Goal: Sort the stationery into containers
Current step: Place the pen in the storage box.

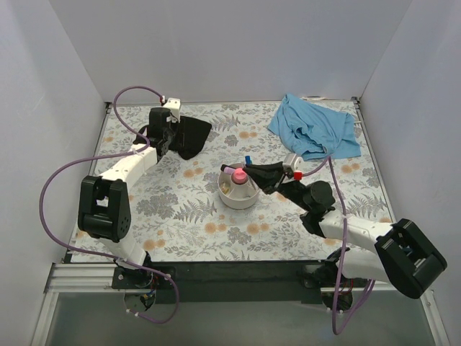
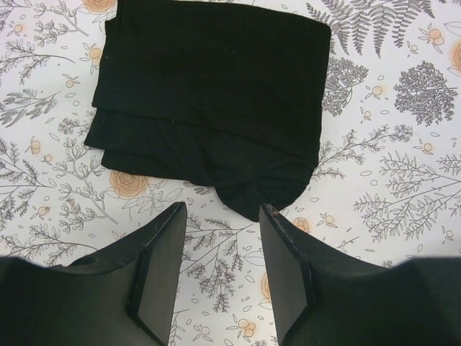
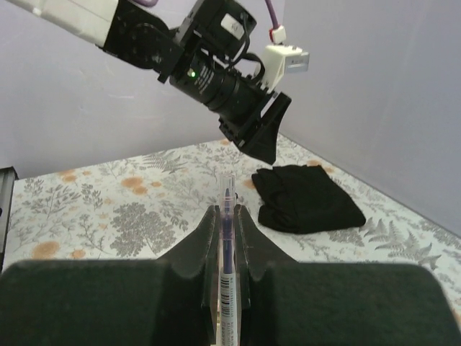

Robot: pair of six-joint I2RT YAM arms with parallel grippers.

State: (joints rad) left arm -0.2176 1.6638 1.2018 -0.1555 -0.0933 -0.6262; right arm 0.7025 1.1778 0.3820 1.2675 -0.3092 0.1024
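The white compartment bowl (image 1: 241, 204) stands mid-table. A pink-capped bottle (image 1: 237, 177) sits in its middle, a pink tube end (image 1: 225, 169) shows at its far rim, and tan pieces (image 1: 226, 189) lie in a left compartment. My right gripper (image 1: 252, 173) is high above the bowl, shut on a thin white pen (image 3: 227, 238) with a clear cap and blue-purple core; its blue end (image 1: 248, 159) sticks out. My left gripper (image 2: 220, 245) is open and empty, low over the table at the near edge of the black pouch (image 2: 209, 101).
The black fabric pouch (image 1: 189, 135) lies at the back left under the left gripper (image 1: 164, 140); it also shows in the right wrist view (image 3: 306, 198). A crumpled blue cloth (image 1: 313, 126) lies at the back right. White walls enclose the floral mat.
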